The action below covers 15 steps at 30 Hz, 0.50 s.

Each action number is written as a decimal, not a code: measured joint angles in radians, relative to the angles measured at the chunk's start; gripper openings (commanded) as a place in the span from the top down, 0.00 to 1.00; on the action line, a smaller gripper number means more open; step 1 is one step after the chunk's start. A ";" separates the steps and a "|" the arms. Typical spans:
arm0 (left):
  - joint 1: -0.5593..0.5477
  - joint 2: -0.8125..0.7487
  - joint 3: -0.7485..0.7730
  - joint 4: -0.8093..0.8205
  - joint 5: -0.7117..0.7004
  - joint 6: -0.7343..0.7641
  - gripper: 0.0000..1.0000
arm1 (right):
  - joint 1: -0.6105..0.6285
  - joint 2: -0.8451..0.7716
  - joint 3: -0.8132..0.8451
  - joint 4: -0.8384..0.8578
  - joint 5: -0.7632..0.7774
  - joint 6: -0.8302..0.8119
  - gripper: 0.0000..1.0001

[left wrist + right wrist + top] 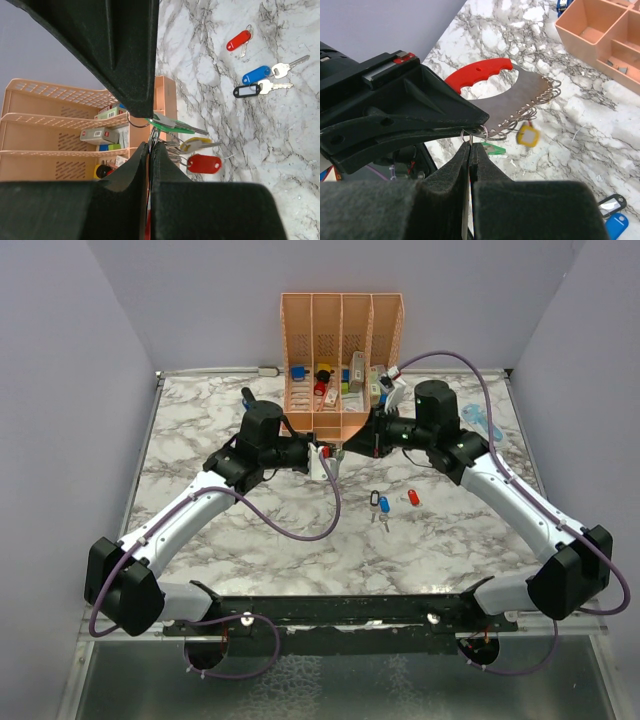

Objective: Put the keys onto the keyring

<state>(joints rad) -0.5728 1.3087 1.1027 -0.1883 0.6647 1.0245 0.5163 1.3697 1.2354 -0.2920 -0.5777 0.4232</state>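
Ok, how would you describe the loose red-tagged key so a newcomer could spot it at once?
Find the peach slotted plastic organizer at the back of the white marble table; on the open tabletop in front of it lies the small metal key with a red plastic tag. It lies alone, to the right of the blue-tagged key and black-tagged key, which lie side by side.

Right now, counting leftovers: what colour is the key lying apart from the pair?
The lone key is red; the left wrist view shows it best.
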 measured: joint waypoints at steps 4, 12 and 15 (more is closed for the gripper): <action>-0.002 0.000 0.000 0.000 0.000 0.004 1.00 | 0.000 0.007 0.000 -0.023 0.000 0.002 0.99; -0.005 0.000 0.000 -0.008 0.000 0.008 1.00 | 0.000 0.007 0.000 -0.053 0.001 0.003 0.99; -0.005 0.000 0.000 -0.008 0.000 0.011 1.00 | 0.000 0.007 0.000 -0.054 0.000 0.005 0.99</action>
<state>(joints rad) -0.5781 1.3087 1.1027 -0.1959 0.6647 1.0351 0.5159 1.3769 1.2354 -0.3462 -0.5774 0.4282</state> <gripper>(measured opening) 0.021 0.016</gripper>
